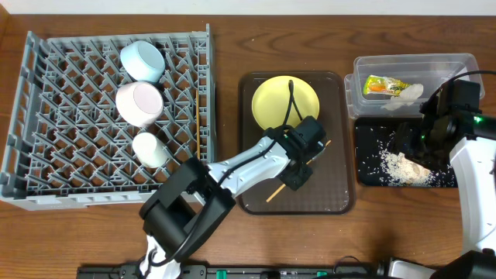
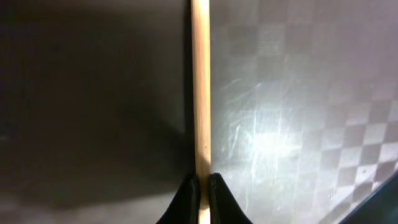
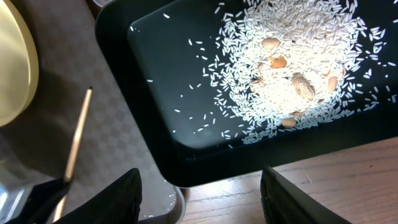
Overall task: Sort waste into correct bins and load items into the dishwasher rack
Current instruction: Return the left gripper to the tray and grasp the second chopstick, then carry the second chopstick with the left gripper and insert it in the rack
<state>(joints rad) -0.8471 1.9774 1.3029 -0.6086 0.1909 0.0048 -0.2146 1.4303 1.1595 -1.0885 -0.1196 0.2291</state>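
My left gripper [image 1: 298, 172] [image 2: 203, 186] is shut on a thin wooden chopstick [image 1: 273, 195] [image 2: 200, 93] lying on the dark brown serving tray [image 1: 333, 194]. I see another chopstick in the grey rack. The yellow plate [image 1: 271, 101] sits at the tray's far end. My right gripper [image 1: 403, 143] [image 3: 199, 199] is open and empty over the black tray [image 1: 359, 155] [image 3: 155, 93], which holds white rice scraps [image 1: 407, 167] [image 3: 292, 68]. The grey rack [image 1: 46, 116] holds the light blue bowl [image 1: 142, 60], white bowl [image 1: 139, 103] and small white cup [image 1: 150, 149].
The clear tub [image 1: 457, 66] at the back right holds the green-and-orange wrapper [image 1: 380, 87] and white tissue [image 1: 409, 93]. The right wrist view also shows the plate's edge [image 3: 12, 68], the chopstick [image 3: 78, 134] and bare wood table [image 3: 323, 180].
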